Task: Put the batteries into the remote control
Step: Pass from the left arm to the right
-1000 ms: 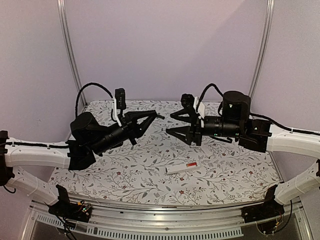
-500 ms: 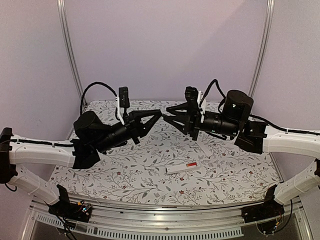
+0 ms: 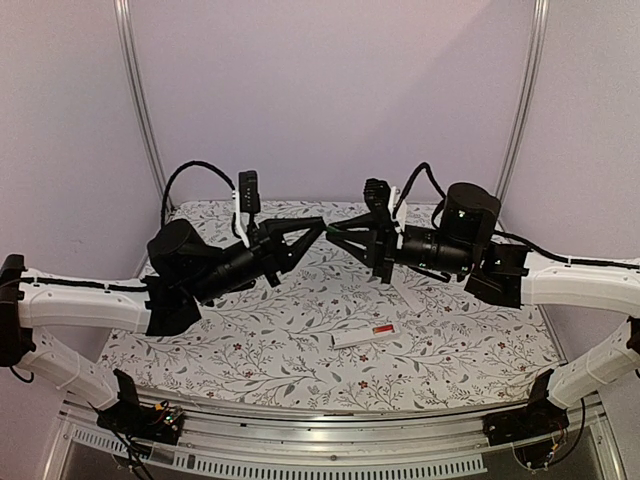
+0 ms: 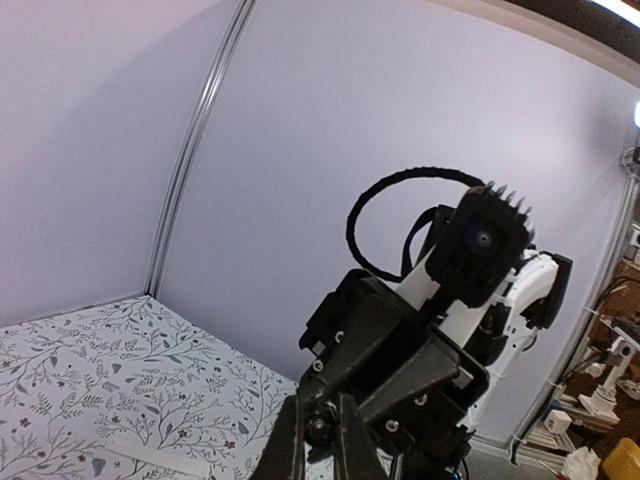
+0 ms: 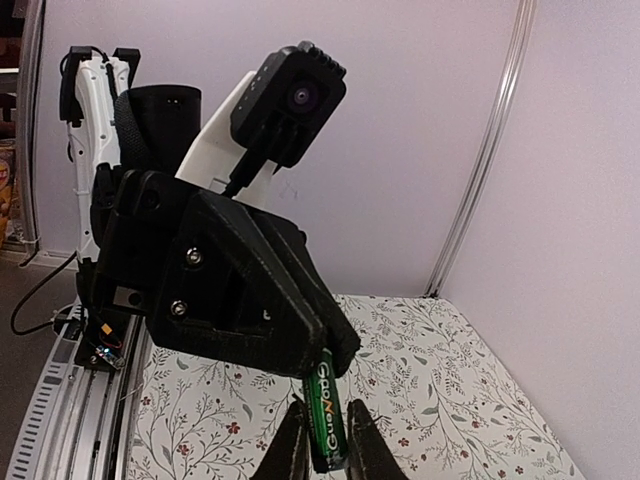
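Note:
My two grippers meet tip to tip in mid-air above the back of the table. A dark green battery (image 5: pixel 326 410) stands between them. My left gripper (image 3: pixel 320 224) is shut on its upper end, whose round end face (image 4: pixel 321 428) shows between the fingers in the left wrist view. My right gripper (image 5: pixel 326 442) is closed on the battery's lower half, a finger pressed against each side. The remote control (image 3: pixel 360 338) lies flat on the table to the front right, a slim white bar. A red-orange battery (image 3: pixel 381 330) sits at its right end.
A thin loose white strip (image 3: pixel 408 292) lies on the flowered table cover (image 3: pixel 280 350) under my right arm. Lilac walls with metal corner rails (image 3: pixel 140 110) close the back and sides. The arm bases (image 3: pixel 140 415) stand at the near edge.
My right gripper stayed close to my left gripper's tips and closed from wide open onto the battery. My left gripper rose a little and stayed shut.

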Tool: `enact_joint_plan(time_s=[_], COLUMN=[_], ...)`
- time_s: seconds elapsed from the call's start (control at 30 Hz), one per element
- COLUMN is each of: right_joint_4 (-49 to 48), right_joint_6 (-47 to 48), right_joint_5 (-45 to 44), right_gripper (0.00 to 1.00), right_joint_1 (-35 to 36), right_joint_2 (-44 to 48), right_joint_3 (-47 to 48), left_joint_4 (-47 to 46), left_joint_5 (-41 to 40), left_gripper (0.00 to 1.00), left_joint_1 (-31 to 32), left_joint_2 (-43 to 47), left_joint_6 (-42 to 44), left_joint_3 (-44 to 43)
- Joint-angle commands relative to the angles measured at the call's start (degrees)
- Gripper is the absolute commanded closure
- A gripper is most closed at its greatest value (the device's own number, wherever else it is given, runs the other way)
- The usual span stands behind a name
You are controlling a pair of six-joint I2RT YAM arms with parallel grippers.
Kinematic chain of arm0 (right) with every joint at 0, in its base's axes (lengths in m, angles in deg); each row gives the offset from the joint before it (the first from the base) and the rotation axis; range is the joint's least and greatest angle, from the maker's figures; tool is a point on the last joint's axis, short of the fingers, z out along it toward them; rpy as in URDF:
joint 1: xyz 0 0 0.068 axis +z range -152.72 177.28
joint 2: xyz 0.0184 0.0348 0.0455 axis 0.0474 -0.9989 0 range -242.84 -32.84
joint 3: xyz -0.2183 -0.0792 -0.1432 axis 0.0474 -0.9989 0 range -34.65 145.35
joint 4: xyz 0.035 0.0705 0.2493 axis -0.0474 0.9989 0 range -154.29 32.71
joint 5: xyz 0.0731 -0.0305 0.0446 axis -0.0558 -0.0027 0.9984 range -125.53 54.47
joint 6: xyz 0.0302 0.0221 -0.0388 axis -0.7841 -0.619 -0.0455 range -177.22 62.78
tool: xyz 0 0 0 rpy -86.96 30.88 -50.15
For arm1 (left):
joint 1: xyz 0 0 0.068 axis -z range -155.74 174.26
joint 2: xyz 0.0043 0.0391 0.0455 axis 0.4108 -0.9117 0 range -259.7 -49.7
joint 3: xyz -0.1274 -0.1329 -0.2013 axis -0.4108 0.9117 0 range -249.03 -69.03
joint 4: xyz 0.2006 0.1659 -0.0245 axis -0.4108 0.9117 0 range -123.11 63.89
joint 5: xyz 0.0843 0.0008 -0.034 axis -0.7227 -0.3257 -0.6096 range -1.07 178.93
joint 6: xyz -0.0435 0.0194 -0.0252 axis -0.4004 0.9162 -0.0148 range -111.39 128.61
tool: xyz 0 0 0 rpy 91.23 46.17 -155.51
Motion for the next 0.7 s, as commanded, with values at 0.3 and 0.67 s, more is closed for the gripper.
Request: enact_joint_plan(time_s=[0.3, 0.67], right_joint_4=[5.0, 37.8], right_joint_6=[-0.1, 0.3], right_joint_5=[1.8, 6.4], right_gripper=[1.00, 1.00], right_joint_1=[0.2, -4.2], right_joint_2=[2.3, 1.8], right_joint_3=[0.9, 11.9], left_joint_4=[3.9, 30.0], left_joint_5=[0.5, -4.4], left_gripper=[1.00, 0.34], left_joint_1=[-0.4, 1.0], left_joint_2=[-1.4, 10.6], left_joint_6=[1.4, 36.6], left_joint_3=[-2.5, -3.6])
